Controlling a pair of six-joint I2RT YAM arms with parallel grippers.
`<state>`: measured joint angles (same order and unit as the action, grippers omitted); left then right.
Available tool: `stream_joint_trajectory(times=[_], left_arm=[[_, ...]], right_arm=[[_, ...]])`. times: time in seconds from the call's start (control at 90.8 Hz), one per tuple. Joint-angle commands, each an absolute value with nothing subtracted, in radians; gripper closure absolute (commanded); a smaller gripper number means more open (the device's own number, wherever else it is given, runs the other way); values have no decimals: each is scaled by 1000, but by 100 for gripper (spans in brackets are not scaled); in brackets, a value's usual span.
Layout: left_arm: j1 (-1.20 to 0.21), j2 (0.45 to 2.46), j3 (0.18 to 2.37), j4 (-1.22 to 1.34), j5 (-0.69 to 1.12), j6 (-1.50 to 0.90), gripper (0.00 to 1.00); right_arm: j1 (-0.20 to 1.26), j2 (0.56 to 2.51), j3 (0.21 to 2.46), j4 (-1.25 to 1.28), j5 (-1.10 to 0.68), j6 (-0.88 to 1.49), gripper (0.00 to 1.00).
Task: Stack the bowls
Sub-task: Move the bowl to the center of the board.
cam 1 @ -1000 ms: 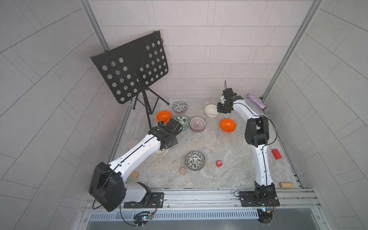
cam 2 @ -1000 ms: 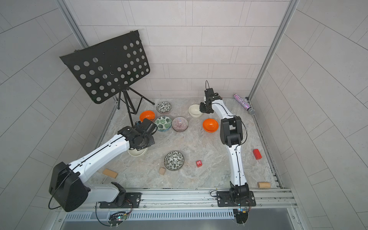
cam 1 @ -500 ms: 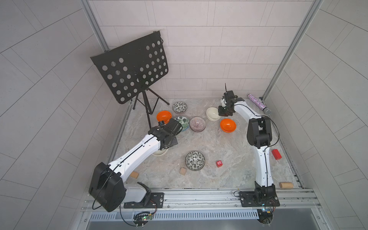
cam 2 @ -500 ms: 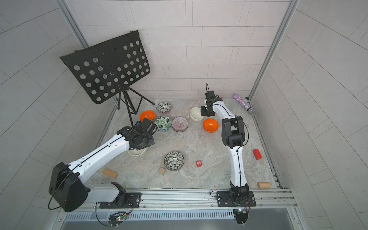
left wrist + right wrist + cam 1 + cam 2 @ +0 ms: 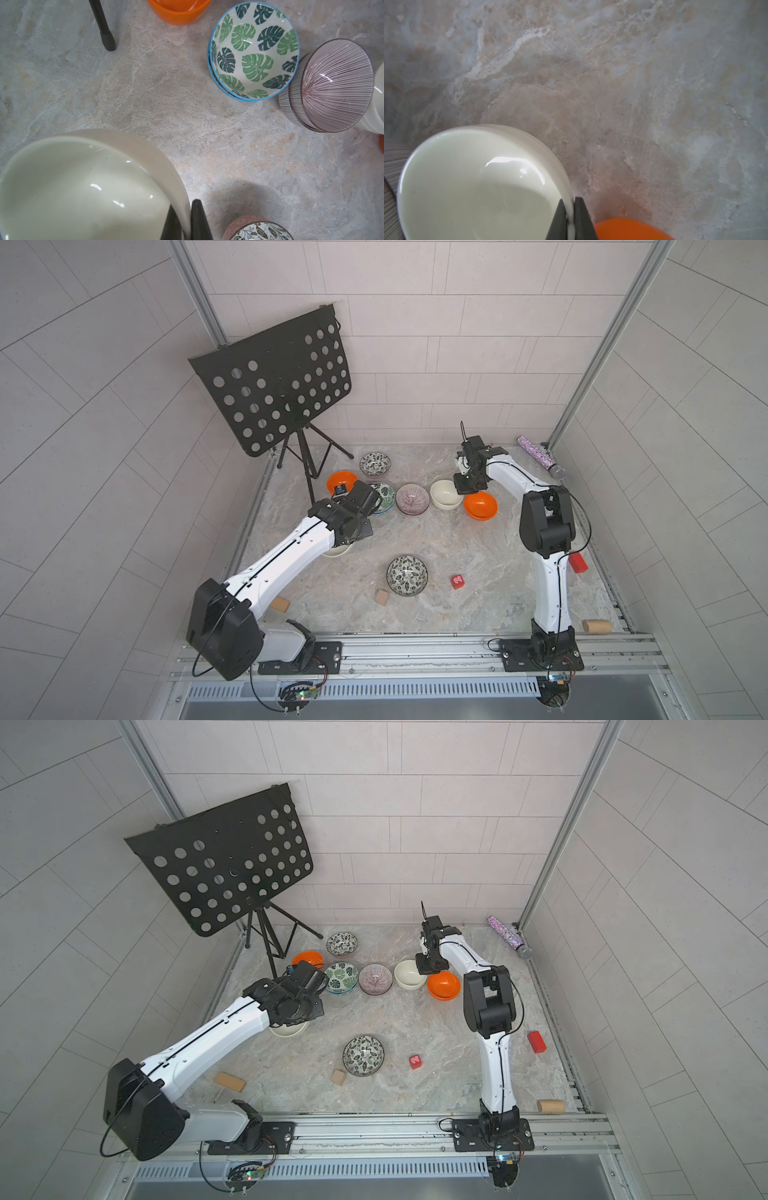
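Observation:
My left gripper (image 5: 186, 204) is shut on the rim of a cream-white bowl (image 5: 83, 187); in both top views that bowl (image 5: 337, 550) shows only partly under the left wrist. My right gripper (image 5: 569, 200) is shut on the rim of another cream-white bowl (image 5: 477, 182), which sits between the purple striped bowls (image 5: 411, 498) and an orange bowl (image 5: 481, 506). The green-leaf bowls (image 5: 254, 52) sit nested as a pair, and so do the purple striped bowls (image 5: 332, 85). Another orange bowl (image 5: 341, 481) lies by the stand leg. Black-and-white leaf bowls lie at the back (image 5: 375, 463) and front (image 5: 407, 575).
A black music stand (image 5: 282, 385) rises at the back left, one leg (image 5: 104, 27) close to the left gripper. A red die (image 5: 457, 581), a red block (image 5: 578, 563), wooden blocks (image 5: 381, 597) (image 5: 279, 604) (image 5: 596, 626) and a glittery tube (image 5: 540, 457) lie around.
The right gripper has closed on its cream-white bowl and brought it forward, next to the orange bowl. The left arm has barely moved.

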<state>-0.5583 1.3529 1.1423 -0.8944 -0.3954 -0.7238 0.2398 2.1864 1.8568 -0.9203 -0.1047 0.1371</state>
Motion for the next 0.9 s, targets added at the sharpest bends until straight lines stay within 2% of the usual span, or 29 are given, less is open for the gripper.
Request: stream_joint_trajectory(times=[0.0, 0.341, 0.429, 0.738, 0.892], left_arm=[[-555, 1357, 1188, -888, -410, -683, 100], [-557, 1370, 1220, -883, -397, -675, 100], [-556, 1371, 1222, -877, -395, -675, 100], [-556, 1371, 1225, -876, -391, -671, 100], [-556, 1378, 1230, -873, -386, -671, 100]], right_arm=[[245, 2101, 1812, -925, -103, 117, 100], [247, 2034, 1694, -874, -99, 129, 100], [248, 2034, 1687, -863, -111, 129, 96], [250, 2054, 1702, -848, -112, 137, 96], [250, 2047, 1691, -827, -112, 141, 90]])
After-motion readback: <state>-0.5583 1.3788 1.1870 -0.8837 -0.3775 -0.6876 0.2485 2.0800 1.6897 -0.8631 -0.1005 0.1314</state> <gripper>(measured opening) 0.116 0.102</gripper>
